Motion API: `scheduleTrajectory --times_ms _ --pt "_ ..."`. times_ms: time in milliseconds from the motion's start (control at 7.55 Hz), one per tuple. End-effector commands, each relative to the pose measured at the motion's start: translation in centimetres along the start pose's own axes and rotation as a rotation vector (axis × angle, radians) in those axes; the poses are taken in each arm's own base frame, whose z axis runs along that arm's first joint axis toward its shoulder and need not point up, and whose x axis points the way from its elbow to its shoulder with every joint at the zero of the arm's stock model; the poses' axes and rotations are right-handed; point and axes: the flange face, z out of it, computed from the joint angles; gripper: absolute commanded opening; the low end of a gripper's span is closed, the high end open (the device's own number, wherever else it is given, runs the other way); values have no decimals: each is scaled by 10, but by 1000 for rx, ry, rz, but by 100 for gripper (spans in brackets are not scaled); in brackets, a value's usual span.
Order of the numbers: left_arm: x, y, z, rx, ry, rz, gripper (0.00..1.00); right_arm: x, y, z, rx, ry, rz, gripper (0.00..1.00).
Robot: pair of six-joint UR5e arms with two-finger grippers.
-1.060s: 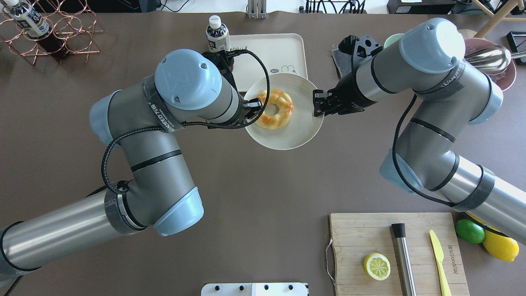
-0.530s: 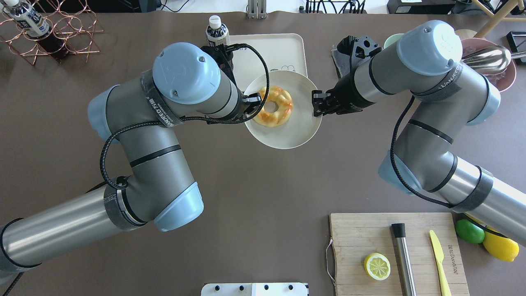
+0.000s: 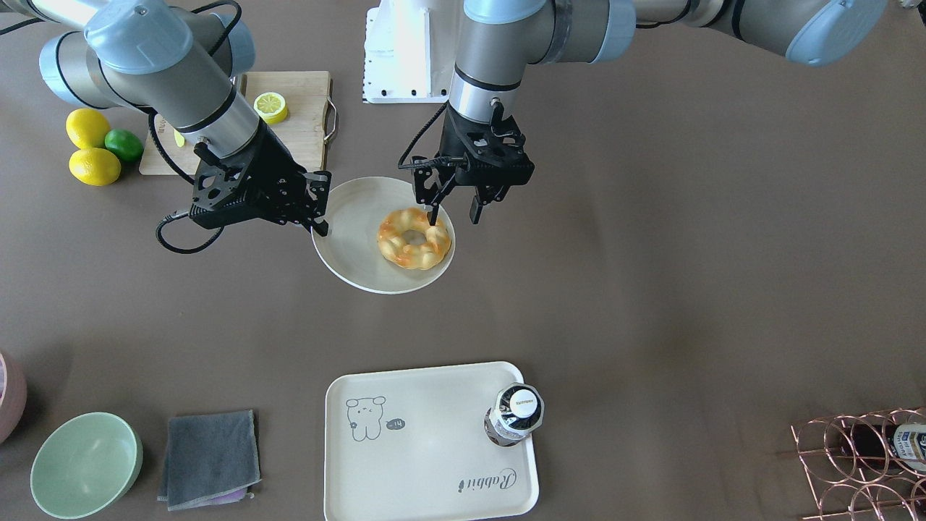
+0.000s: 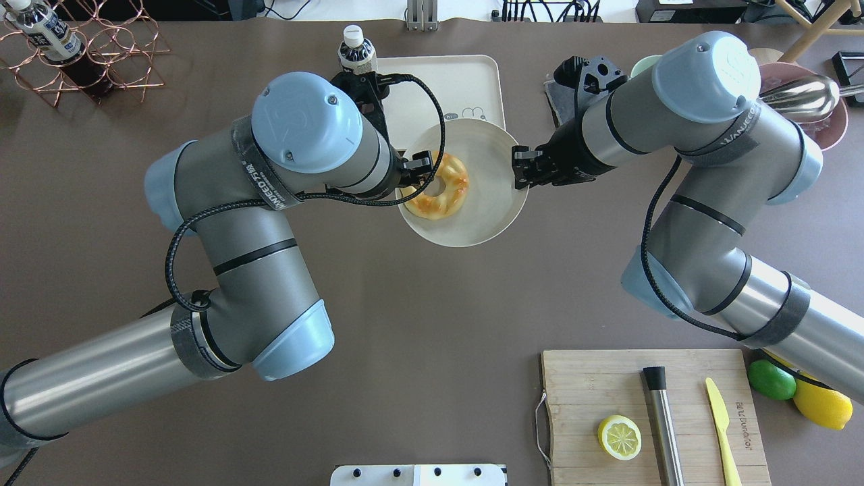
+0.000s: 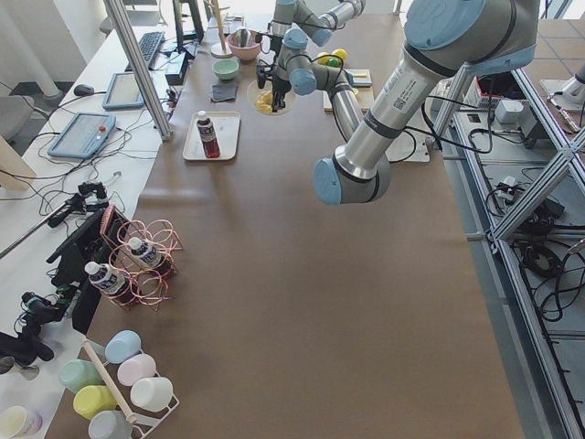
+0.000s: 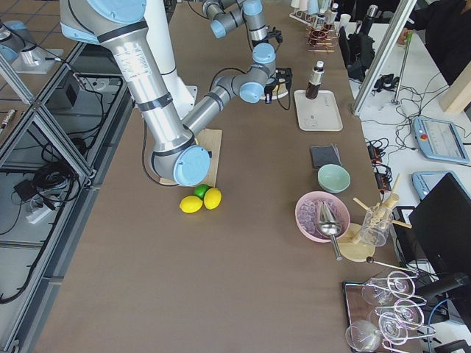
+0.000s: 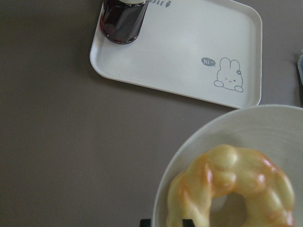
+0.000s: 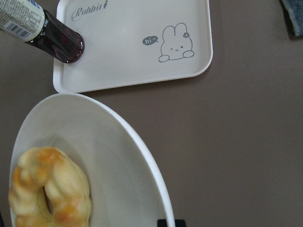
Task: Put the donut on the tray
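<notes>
Donut [image 3: 414, 237]: lies on the plate [image 3: 347, 239], towards its left side; not on the tray.
Plate: mid-table, nearer than the tray.
Tray [image 3: 427, 449]: far side, centre, with a bottle [image 3: 515, 414] standing at its left edge.
Left gripper [image 3: 453, 215]: jaws wide, over the donut's left edge, gripping nothing; I cannot tell whether a finger touches it.
Right gripper [image 3: 318, 226]: pinched on the plate's right rim.
</notes>
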Motion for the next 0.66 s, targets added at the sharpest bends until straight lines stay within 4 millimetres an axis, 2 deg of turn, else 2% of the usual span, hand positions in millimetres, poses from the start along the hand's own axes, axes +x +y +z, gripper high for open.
scheduleTrajectory --times_ms 0,265,530 --pt "-2 0 1 7 -5 19 98 1 -1 0 -3 0 2 0" --pt "-4 -4 1 11 -8 14 98 11 -9 2 4 11 60 0" --pt "-7 -13 -2 23 -9 6 98 30 -28 23 18 19 122 0"
